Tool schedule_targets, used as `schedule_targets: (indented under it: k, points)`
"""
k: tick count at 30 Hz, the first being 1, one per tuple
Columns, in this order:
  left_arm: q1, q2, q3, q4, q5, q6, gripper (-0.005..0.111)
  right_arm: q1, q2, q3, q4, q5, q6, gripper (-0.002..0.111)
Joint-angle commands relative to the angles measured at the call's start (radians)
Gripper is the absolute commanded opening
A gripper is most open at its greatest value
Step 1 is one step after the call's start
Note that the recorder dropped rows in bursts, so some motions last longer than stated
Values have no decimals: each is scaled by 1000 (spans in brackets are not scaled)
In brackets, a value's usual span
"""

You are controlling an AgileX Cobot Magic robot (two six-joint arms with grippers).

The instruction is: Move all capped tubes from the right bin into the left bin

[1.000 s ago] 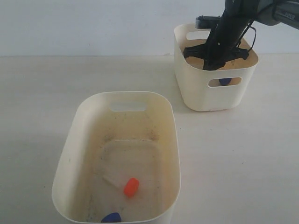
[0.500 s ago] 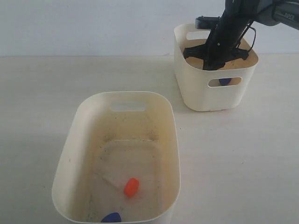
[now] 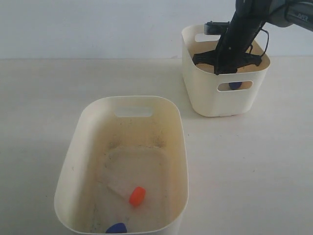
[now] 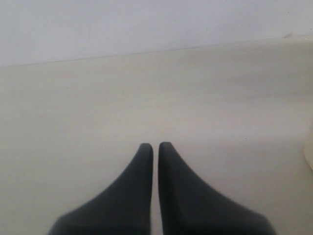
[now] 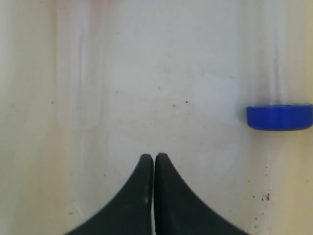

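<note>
The right bin (image 3: 205, 93) stands at the back right, and my right arm (image 3: 234, 41) reaches down into it, fingertips hidden behind its wall. A blue cap (image 3: 235, 85) shows through its slot handle. In the right wrist view my right gripper (image 5: 154, 155) is shut and holds nothing, just above the bin floor. A blue-capped tube (image 5: 279, 117) lies to one side of it and a clear tube body (image 5: 78, 78) to the other. The left bin (image 3: 78, 147) holds an orange-capped tube (image 3: 137, 196) and a blue cap (image 3: 116, 228). My left gripper (image 4: 152, 145) is shut and empty above the bare table.
The pale table (image 3: 58, 88) runs between and around the two bins. A plain light wall (image 3: 98, 24) closes the back. A cream edge (image 4: 309, 156) shows at the border of the left wrist view.
The right arm has shifted slightly inside the right bin. Both bins and the tubes in the left bin have stayed in place.
</note>
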Motion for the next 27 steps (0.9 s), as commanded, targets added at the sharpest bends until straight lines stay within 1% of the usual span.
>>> schedule_targets:
  k: [1,12,21,27]
  points:
    - [-1,0,-4,-11,-6,-10,4,-1,-4,-9,-12,0,-24,0]
    - [-1,0,-4,-11,-6,-10,4,-1,-4,-9,-6,23,-16,0]
    - [-1,0,-4,-11,-6,-10,4,-1,-4,-9,85,21,-9,0]
    - [-1,0,-4,-11,-6,-10,4,-1,-4,-9,95,6,-9,0]
